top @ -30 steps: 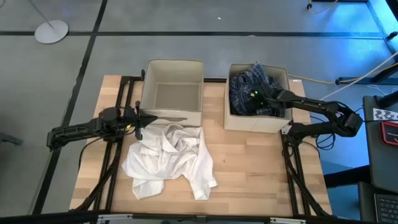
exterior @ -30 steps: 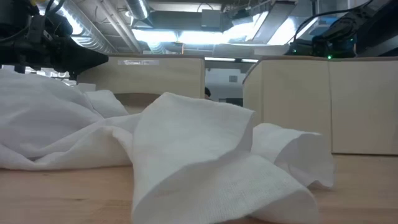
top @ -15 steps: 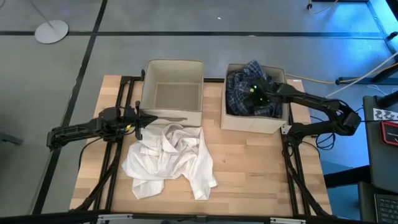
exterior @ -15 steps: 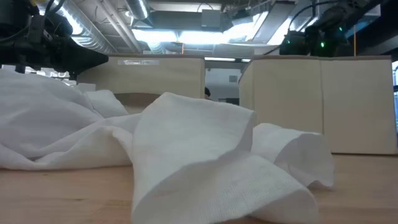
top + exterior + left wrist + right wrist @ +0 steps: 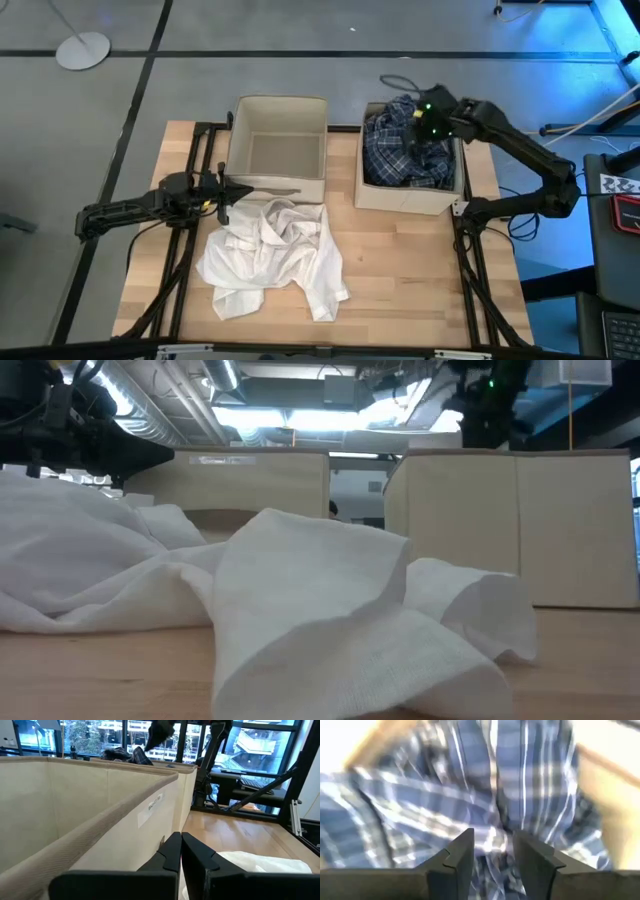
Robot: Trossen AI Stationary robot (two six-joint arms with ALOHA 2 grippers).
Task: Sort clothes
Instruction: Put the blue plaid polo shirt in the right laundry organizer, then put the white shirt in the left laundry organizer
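The left gripper [image 5: 222, 190] waits well above the desk [image 5: 400, 270] near its left edge, fingers [image 5: 172, 852] pressed together with nothing between them, just at the near wall of the left beige box [image 5: 277, 145] and at the far left edge of the white shirts [image 5: 270, 255]. That box stands at the far side of the desk, its inside bare; a small label [image 5: 155, 804] sewn on its wall carries writing too small to read.

The white shirts lie crumpled in a heap on the near left half of the desk, their far edge reaching the left box's near wall, and in the low view they fill the foreground [image 5: 300, 620]. To the right of the heap the wooden top is bare out to the right edge, and a narrow strip of wood shows between the two boxes.

The right beige box [image 5: 405, 195] stands beside the left one, close to the desk's far right edge, and holds the blue-and-white plaid shirt [image 5: 400, 150] bunched with darker fabric. The right gripper [image 5: 432, 118] hangs above the far part of this box, raised over the rim, fingers [image 5: 460, 860] parted a little; plaid cloth fills the view just beyond them, and whether any of it is caught between them I cannot tell.
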